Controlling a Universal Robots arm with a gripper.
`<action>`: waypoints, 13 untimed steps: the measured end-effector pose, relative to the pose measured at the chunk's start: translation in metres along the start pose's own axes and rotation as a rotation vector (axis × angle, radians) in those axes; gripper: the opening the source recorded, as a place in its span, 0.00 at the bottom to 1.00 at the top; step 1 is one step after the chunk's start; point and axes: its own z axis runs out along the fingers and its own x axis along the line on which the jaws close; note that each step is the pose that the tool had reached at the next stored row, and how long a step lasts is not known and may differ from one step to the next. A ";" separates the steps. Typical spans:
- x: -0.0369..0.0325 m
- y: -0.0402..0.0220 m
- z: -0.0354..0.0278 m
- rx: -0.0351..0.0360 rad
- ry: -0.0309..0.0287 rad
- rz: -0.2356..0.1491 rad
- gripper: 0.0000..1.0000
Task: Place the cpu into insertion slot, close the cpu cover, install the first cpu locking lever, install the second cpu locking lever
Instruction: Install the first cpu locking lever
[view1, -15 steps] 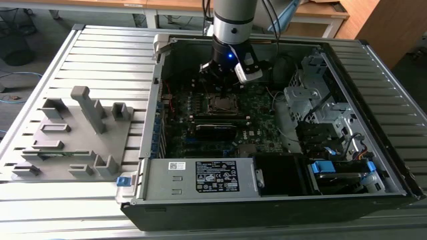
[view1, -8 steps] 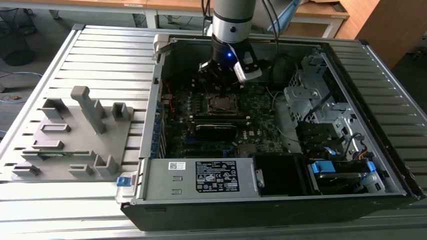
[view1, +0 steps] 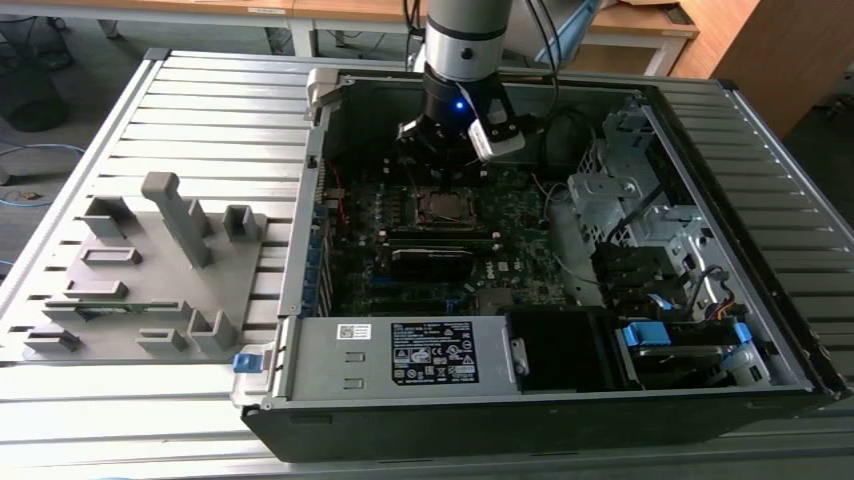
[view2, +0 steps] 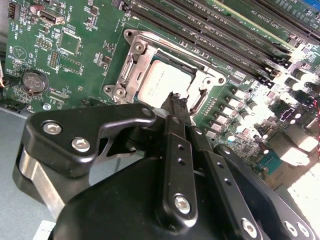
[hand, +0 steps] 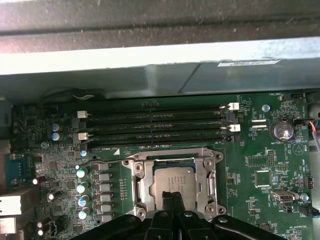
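Observation:
The cpu (view2: 159, 82), a dull silver square chip, sits in the insertion slot (view1: 446, 207) on the green board inside the open computer case. The silver cpu cover (hand: 174, 159) lies down around it as a frame, and the chip's top (hand: 173, 181) shows through the cut-out. My gripper (view2: 176, 98) hovers just over the chip's edge, black fingers pressed together, shut with nothing between them. In the first wrist view the gripper (hand: 173, 198) overlaps the chip's near edge. A thin metal lever rod (hand: 106, 161) sticks out beside the socket. In the exterior view my gripper (view1: 447, 172) hangs above the socket.
Long black memory slots (hand: 155, 127) run beside the socket, with a row of capacitors (hand: 81, 187) and a coin battery (hand: 281, 131) nearby. The case wall (hand: 160, 60) stands close behind. A grey fixture plate (view1: 147, 270) lies at the exterior view's left; a drive cage (view1: 641, 210) is at its right.

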 end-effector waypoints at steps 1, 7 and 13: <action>0.0000 0.0000 -0.0001 0.0000 0.0000 0.000 0.11; 0.0034 -0.0003 -0.0002 0.0004 -0.0006 0.000 0.11; 0.0103 -0.0008 -0.0002 0.0002 -0.0032 0.000 0.11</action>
